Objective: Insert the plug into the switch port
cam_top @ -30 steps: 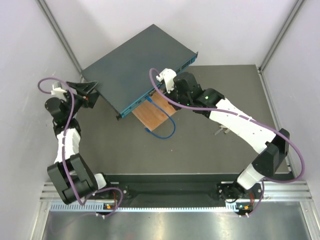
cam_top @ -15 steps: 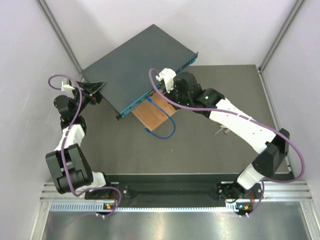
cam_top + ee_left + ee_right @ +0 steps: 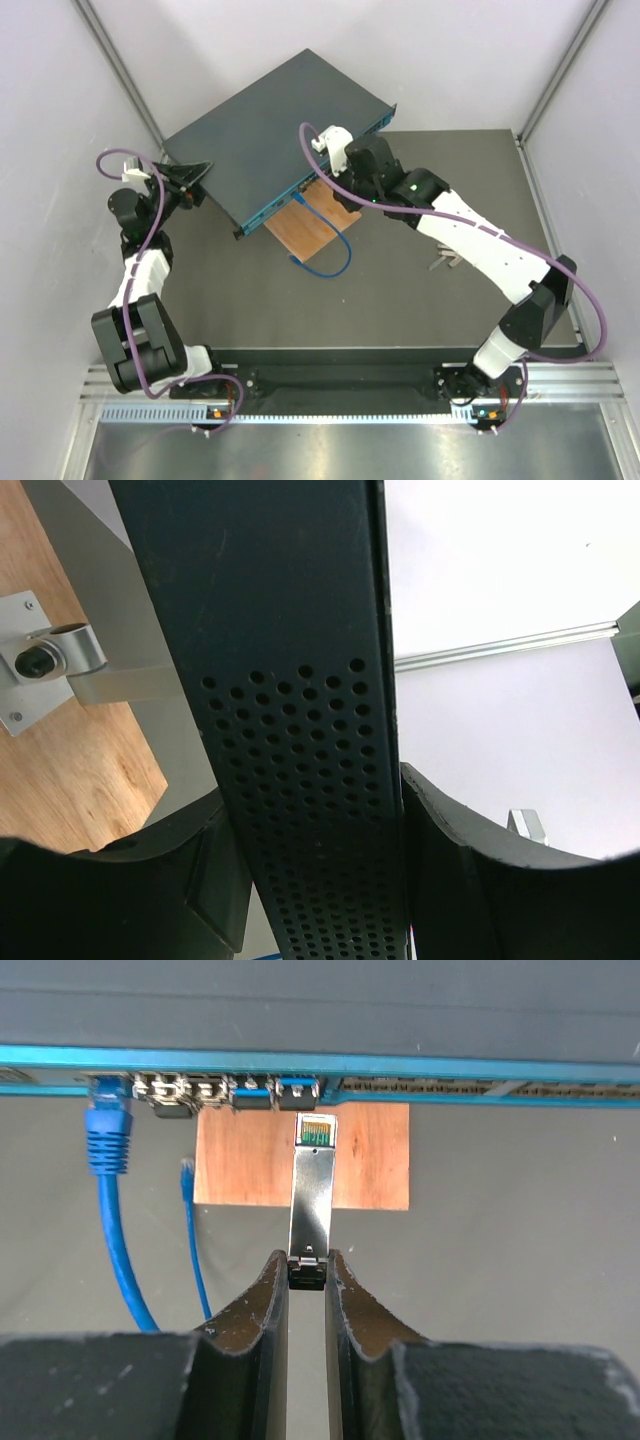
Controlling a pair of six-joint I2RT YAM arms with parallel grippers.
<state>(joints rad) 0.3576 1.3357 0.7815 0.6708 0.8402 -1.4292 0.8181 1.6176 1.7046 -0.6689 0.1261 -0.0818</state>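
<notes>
The switch is a flat dark blue-teal box lying diagonally at the back, its lighter teal port face turned toward the table's middle. My left gripper is shut on its left end; in the left wrist view both fingers press the perforated side of the switch, with the gripper around it. My right gripper is shut on the black rear end of the plug, a silver module. Its tip points at the port row and stands just short of it. The right gripper is at the port face.
A blue cable is plugged into a port left of the plug and loops over the table. A small brown wooden board lies under the switch's front edge. A small metal piece lies on the dark mat at the right.
The left arm has swung right and its gripper has closed in on the switch's left end. The right gripper with the plug has shifted slightly up-left toward the port face.
</notes>
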